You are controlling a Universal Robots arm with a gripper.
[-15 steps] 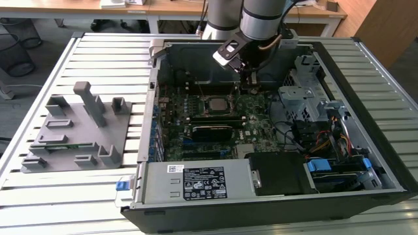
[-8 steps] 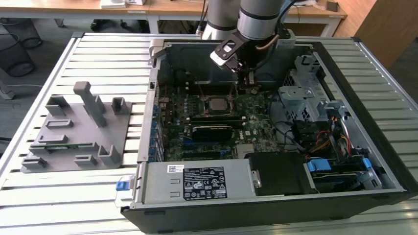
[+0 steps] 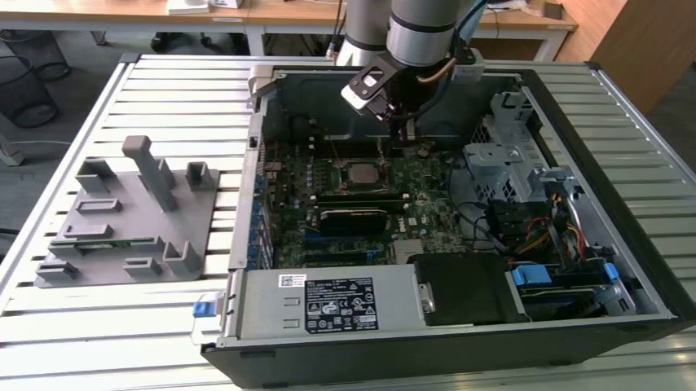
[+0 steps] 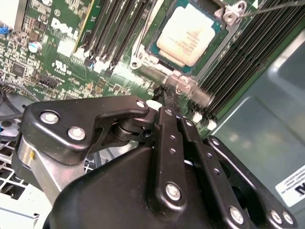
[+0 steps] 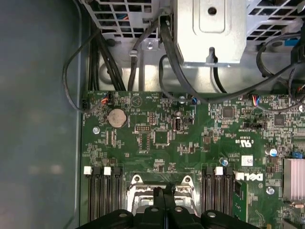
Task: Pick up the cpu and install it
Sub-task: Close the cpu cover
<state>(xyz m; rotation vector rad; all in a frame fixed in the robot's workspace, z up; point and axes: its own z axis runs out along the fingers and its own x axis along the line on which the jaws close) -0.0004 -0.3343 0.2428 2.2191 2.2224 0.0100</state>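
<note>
One gripper (image 4: 164,93), fingers pressed together, hangs just beside the socket (image 4: 232,15); the cpu (image 4: 188,33) lies seated inside it.

Stands the grey arm (image 3: 419,28) near-vertical above the far edge of the motherboard (image 3: 429,204) in the exterior view. Carries a black wrist section below it, with a pale camera block (image 3: 367,85) angled off toward the exterior view's left. Points the tool (image 3: 403,137) straight down at the motherboard's far half, tip close over the board; cannot tell whether it touches. Shows, in both wrist views, the black linkage folded inward and the two fingers (image 4: 163,129) pressed side by side, tips meeting near the motherboard with nothing gripped between them.
</note>
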